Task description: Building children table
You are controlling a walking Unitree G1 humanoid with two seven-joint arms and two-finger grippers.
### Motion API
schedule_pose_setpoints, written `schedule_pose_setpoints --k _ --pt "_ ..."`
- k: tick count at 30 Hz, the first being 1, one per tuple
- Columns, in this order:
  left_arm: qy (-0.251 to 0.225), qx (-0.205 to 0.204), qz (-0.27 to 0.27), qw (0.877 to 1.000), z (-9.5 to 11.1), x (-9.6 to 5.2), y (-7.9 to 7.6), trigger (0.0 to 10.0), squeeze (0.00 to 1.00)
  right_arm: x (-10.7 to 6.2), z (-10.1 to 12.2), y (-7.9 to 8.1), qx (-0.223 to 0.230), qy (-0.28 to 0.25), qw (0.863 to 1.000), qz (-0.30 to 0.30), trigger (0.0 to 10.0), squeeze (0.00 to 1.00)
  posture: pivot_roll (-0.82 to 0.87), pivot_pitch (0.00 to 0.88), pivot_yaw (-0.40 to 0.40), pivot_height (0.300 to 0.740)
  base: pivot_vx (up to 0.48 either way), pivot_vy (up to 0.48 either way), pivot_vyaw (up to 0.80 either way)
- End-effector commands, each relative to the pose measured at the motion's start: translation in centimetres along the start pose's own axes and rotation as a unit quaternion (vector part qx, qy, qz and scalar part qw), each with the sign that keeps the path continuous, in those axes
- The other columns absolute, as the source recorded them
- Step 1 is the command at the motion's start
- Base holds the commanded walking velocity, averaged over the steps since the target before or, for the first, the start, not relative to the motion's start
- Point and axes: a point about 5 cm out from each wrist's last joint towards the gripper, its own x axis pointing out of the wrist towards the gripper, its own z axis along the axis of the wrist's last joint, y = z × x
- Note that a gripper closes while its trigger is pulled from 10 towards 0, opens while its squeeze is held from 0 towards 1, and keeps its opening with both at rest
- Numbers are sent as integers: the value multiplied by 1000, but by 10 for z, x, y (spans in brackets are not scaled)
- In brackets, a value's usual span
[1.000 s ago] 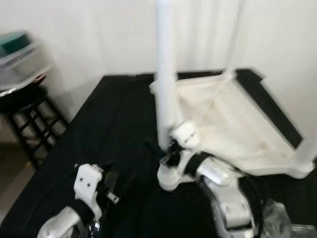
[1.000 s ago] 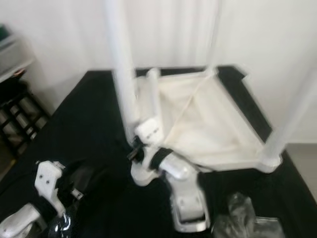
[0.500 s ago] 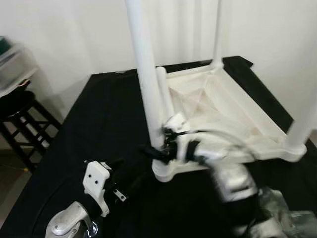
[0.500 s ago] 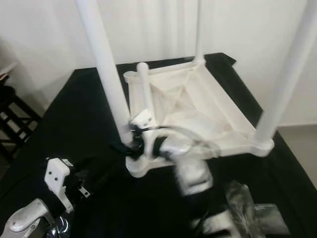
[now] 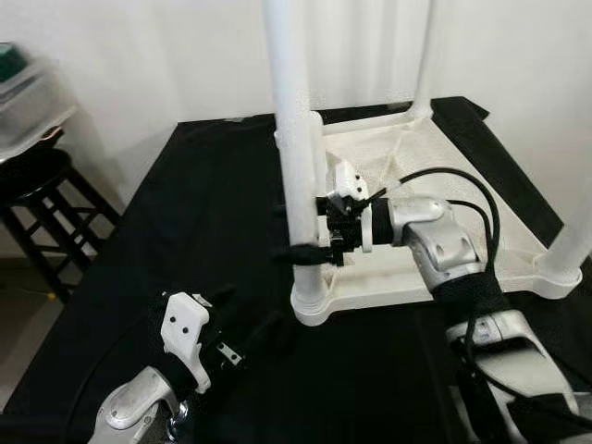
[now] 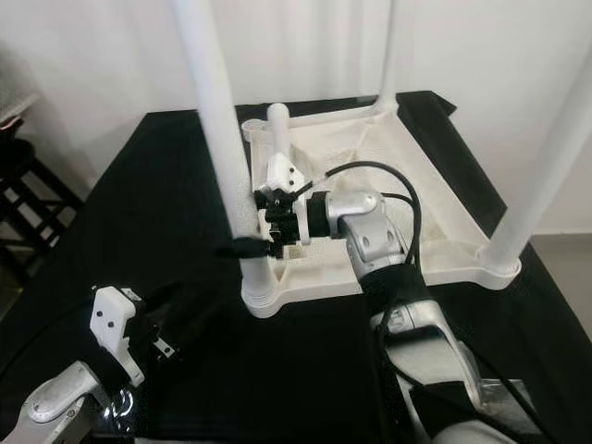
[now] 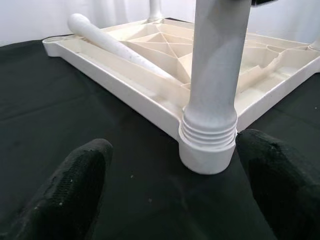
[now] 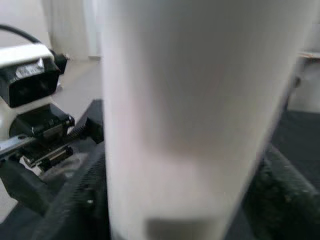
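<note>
A white plastic table top (image 5: pixel 435 166) lies upside down on a black cloth. Three white legs stand in its corners. The near-left leg (image 5: pixel 294 139) rises from its socket (image 7: pixel 207 145). My right gripper (image 5: pixel 303 242) is shut on this leg a little above the socket, and the leg (image 8: pixel 180 115) sits between its black fingers (image 8: pixel 75 200). A loose leg (image 7: pixel 115 45) lies inside the top along its left edge. My left gripper (image 5: pixel 250 314) hovers low over the cloth in front of the socket, open, with fingers (image 7: pixel 75 190) wide apart and holding nothing.
The black-covered table (image 5: pixel 203 213) reaches to the white wall behind. A black stool (image 5: pixel 37 185) carrying a clear plastic container (image 5: pixel 28 102) stands off the left side. The far leg (image 5: pixel 425 55) and near-right leg (image 5: pixel 573 240) stand upright.
The camera view has shifted. My right arm has swung from in front of the table top to above it, with its gripper staying on the near-left leg. The left gripper has hardly moved.
</note>
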Motion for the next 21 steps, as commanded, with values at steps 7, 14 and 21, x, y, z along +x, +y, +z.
schedule_pose_setpoints --k 7,14,21 --pt "5 1 5 1000 -3 0 -1 10000 0 5 -4 5 1 -16 999 34 0 0 -42 60 75 740 0 0 0" --pt "3 0 7 1000 1 -4 2 10000 0 18 -56 58 59 96 921 -374 0 0 -57 130 100 740 0 0 0" --pt "11 2 6 1000 1 -6 5 10000 0 38 -62 84 90 98 931 -341 0 0 -51 121 110 740 0 0 0"
